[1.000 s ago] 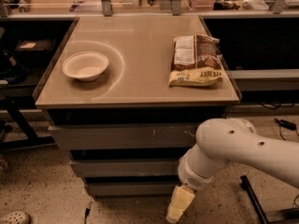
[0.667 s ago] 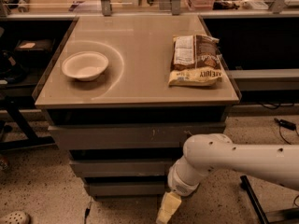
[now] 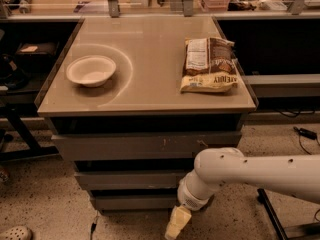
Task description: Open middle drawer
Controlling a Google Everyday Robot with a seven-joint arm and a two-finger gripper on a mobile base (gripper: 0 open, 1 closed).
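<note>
**Cabinet, three drawers, under a tabletop (image 3: 155,84).** The top is smooth, glossy and tan, with a thin rim that overhangs the drawer stack on the left, right and front.
- The front half of the top is bare between its two items.
- Speckled floor (image 3: 45,199) lies open to the left of the stack and in front of it.

**Middle drawer (image 3: 130,179).** Plain flat grey front with no handle.
- It sits second in the stack, between the scratched top front (image 3: 145,146) and the bottom front (image 3: 135,202).
- Dark gaps show above and below it.
- Its right end is hidden behind the arm (image 3: 250,171).
- No tray interior shows.

**Gripper (image 3: 175,228).** Pale cream and tapered, it hangs from a ribbed white wrist and points down at the floor.
- It is low, in front of the bottom front's right end and below the middle drawer.
- Its tip is close to the lower edge of the picture.
- Whether the jaws are apart or together cannot be told.
- The arm is a smooth white tube that comes in from the right edge, where it is cut off.

**On the tabletop.**
- A bowl (image 3: 91,70), round, shallow and off-white, stands at the left.
- A bag (image 3: 209,64), crinkled, brown and cream, lies flat near the right edge. The two are well apart.

**Surroundings.**
- A cable (image 3: 305,132) lies on the floor at the right.
- A shoe (image 3: 15,232) is cut off at the lower left corner.
- The shelves to either side of the cabinet are dark, and their contents are hard to make out.
</note>
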